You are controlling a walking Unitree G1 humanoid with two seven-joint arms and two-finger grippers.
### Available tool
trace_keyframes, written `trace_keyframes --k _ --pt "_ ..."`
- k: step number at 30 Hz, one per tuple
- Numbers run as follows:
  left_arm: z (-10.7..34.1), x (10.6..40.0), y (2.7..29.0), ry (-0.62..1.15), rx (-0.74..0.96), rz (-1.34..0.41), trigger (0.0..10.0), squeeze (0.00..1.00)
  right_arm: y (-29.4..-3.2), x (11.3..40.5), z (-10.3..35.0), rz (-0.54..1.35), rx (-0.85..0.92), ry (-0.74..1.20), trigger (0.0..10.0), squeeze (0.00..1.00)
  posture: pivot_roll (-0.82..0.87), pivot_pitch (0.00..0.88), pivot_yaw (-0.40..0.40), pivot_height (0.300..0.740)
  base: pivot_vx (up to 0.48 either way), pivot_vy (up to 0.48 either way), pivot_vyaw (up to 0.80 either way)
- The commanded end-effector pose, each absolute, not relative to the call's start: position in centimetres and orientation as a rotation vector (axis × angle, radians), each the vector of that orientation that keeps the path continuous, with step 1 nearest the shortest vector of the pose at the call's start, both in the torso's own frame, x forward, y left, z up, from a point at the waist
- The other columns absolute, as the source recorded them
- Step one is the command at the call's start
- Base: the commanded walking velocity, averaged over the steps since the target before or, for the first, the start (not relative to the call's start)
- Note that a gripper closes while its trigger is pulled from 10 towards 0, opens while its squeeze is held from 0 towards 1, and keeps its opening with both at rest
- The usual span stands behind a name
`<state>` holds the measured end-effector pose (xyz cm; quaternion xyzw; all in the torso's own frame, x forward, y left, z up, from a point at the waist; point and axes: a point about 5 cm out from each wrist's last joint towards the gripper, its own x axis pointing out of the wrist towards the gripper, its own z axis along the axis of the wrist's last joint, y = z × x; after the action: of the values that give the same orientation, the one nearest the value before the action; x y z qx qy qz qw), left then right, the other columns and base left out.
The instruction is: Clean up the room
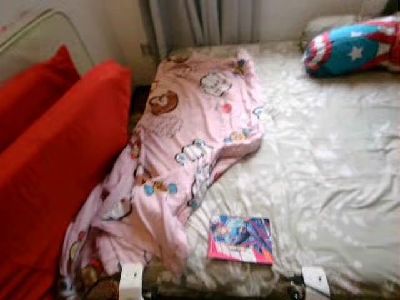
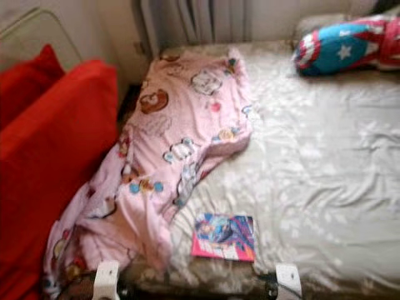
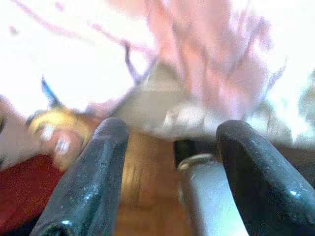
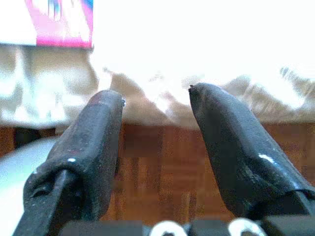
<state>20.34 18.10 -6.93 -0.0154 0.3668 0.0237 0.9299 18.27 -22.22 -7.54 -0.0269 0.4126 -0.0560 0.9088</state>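
A pink cartoon-print blanket lies crumpled along the left side of the bed, and its lower end hangs over the front corner. A pink and blue book lies flat on the grey floral sheet near the front edge. My left gripper is open, low before the bed's edge, facing the hanging blanket. My right gripper is open with nothing between its fingers, just below the bed's edge. The book's corner lies a little ahead of it, to one side.
A red sofa with red cushions stands close along the left of the bed. A round red, white and blue star pillow lies at the far right of the bed. Curtains hang behind. Wooden floor shows under the grippers.
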Motion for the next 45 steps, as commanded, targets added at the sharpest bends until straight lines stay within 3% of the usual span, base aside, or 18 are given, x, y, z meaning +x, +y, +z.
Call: trace_keyframes --k 1,8,15,26,37,45 --pt "-7.2 19.7 18.8 0.752 -0.044 0.064 10.0 0.0 -21.5 17.4 -8.1 -0.102 -0.03 0.878 10.0 0.0 -0.16 0.189 0.055 0.74 0.0 0.0 0.0" --pt "-5.1 22.4 18.1 0.583 -0.075 0.025 10.0 0.0 -21.5 19.7 -6.7 -0.086 -0.014 0.754 10.0 0.0 -0.16 0.195 0.046 0.74 0.0 0.0 0.0" --pt "-1.6 25.4 17.9 0.31 -0.111 0.01 10.0 0.0 -21.2 24.2 -2.9 -0.037 0.002 0.449 10.0 0.0 -0.17 0.193 0.036 0.74 0.0 0.0 0.0" --pt "1.8 26.1 18.2 0.084 -0.114 0.013 10.0 0.0 -20.4 27.1 1.8 0.0 0.012 0.118 10.0 0.0 -0.17 0.186 0.029 0.74 0.0 0.0 0.0" --pt "3.2 27.0 17.9 0.047 -0.12 0.01 10.0 0.0 -19.3 27.0 2.1 0.002 0.013 0.121 10.0 0.0 -0.17 0.186 0.031 0.74 0.0 0.0 0.0" --pt "3.2 27.1 17.6 0.057 -0.116 -0.006 10.0 0.0 -19.0 26.3 1.5 0.0 0.002 0.148 10.0 0.0 -0.17 0.195 0.032 0.681 0.0 0.0 0.0"
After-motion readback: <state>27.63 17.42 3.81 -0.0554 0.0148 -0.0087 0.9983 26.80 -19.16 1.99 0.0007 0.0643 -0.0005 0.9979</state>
